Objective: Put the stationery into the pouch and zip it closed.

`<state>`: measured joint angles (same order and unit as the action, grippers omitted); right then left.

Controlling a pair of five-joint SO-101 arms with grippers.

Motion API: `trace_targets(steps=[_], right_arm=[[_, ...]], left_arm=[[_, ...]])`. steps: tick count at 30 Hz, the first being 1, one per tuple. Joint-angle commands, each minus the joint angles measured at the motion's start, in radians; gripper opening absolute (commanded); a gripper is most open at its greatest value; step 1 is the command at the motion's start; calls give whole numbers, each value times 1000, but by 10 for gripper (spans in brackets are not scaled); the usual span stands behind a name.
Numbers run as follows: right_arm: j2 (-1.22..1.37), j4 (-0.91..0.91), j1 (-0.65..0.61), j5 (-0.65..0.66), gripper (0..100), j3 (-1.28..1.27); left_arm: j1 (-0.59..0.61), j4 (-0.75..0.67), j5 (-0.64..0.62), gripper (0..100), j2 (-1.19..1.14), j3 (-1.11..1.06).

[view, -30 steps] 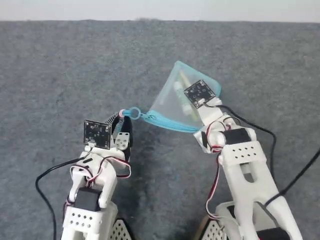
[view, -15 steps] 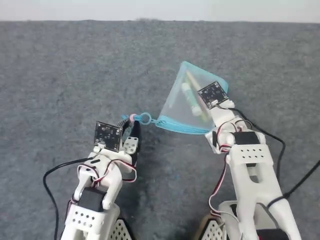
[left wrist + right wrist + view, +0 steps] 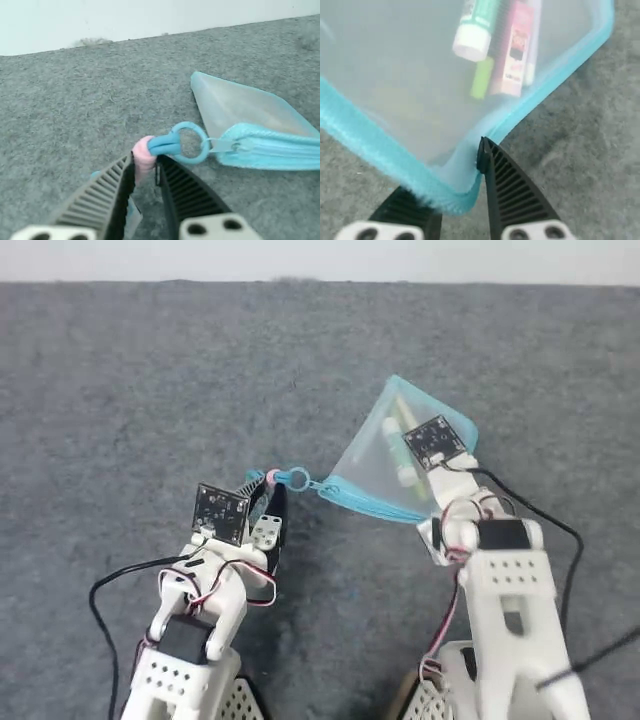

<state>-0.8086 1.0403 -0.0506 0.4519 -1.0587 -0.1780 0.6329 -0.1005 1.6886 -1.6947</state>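
left end effector [image 3: 145, 167]: pinched tight, low, angled inward | right end effector [image 3: 452, 175]: clamped, angled inward

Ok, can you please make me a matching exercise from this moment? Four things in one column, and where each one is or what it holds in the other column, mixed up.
Column one:
1. left gripper
2. right gripper
3. stationery
4. blue ring

Column two:
a. shut on a corner of the pouch
b. between the pink tab and the zipper
c. shut on the pink tab
d. inside the pouch

Pairs: 1-c, 2-a, 3-d, 4-b
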Motion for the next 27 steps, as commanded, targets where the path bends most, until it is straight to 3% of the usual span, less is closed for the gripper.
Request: trace_targets(steps=[1,7,19,27], right_arm=[[-131,53,88,3,38,-38],[-232,54,136,9,203,-94],[-298,67,127,3,206,-92],[-704,104,130,-32,209,-190]], left_arm=[[11,-43,5,88,26,27],[11,-43,5,87,26,27],[3,-51,5,88,26,22],[38,-91,5,87,26,19]])
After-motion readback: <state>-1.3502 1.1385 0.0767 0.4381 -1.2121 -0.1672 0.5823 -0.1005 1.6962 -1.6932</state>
